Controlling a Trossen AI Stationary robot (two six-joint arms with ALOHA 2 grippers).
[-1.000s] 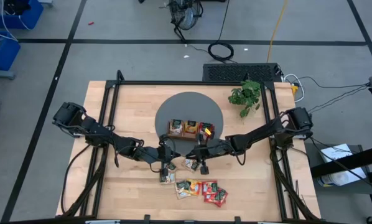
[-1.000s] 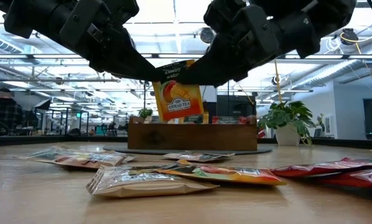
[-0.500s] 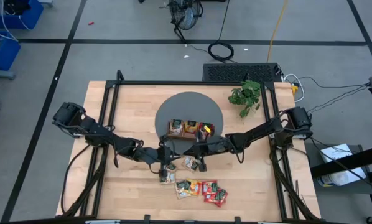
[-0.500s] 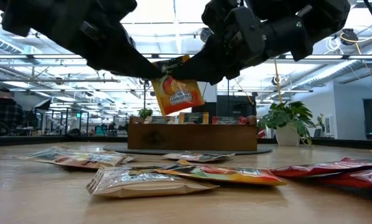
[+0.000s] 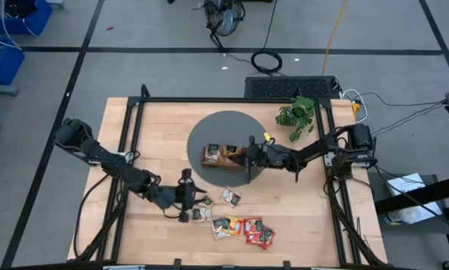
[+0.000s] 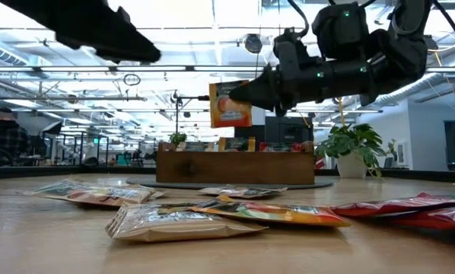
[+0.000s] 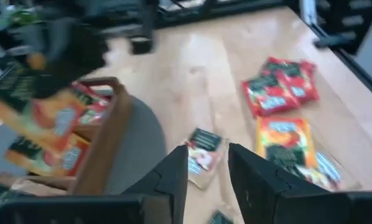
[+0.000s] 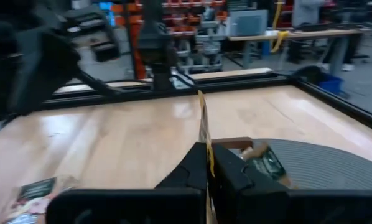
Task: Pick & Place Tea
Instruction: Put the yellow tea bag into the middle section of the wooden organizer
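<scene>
You get four camera views: one hangs high above and looks straight down on the whole table (image 5: 164, 120) and both arms, and one sits at tabletop height, close behind scattered tea packets (image 6: 182, 221), facing level across to the wooden tray (image 6: 235, 166) and the room beyond. The other two ride the wrists, each looking closely past its own dark fingers at that same tray (image 7: 108, 143), the left from the packet side, the right over the table toward the room.

Right claw (image 5: 248, 159) hovers over the tray (image 5: 218, 161) (left claw (image 5: 185, 204) near loose sachets (image 5: 243, 227)).
</scene>
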